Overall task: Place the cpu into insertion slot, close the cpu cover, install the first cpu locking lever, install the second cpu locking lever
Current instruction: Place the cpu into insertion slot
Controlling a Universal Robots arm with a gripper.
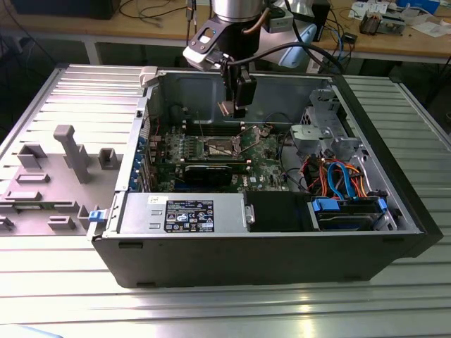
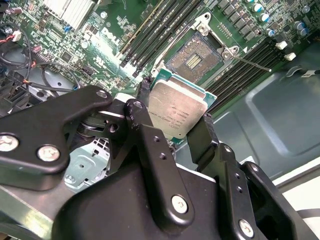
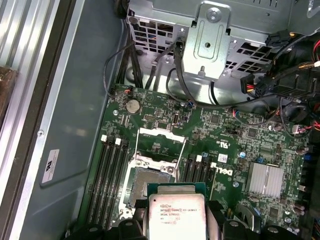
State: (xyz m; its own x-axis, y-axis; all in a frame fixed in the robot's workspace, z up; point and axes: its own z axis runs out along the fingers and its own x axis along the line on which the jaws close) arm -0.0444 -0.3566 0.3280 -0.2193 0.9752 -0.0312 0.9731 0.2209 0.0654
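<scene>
starting at the exterior view's left, a grey fixture tray lies on the slatted bench, just beside the open computer case. move to the middle and you find the cpu hanging clear above the green board, not yet seated, with the insertion slot bare beneath it. in the first wrist view the cpu cover is swung open off the slot. in the second wrist view the jaws are clenched on two opposite edges of the chip, its silvery top plain to see. judge it as light, thin and stiff, so weight is no worry for you. the smooth metal lid looks slippery, though, and the contact side and the slot's pin field are likely delicate. the edges of the green carrier are the right place for your hold, never the faces, and you want it level so it drops in without scraping. further to the exterior view's right stand the metal drive cage and the orange and blue cables, well apart from the chip.
</scene>
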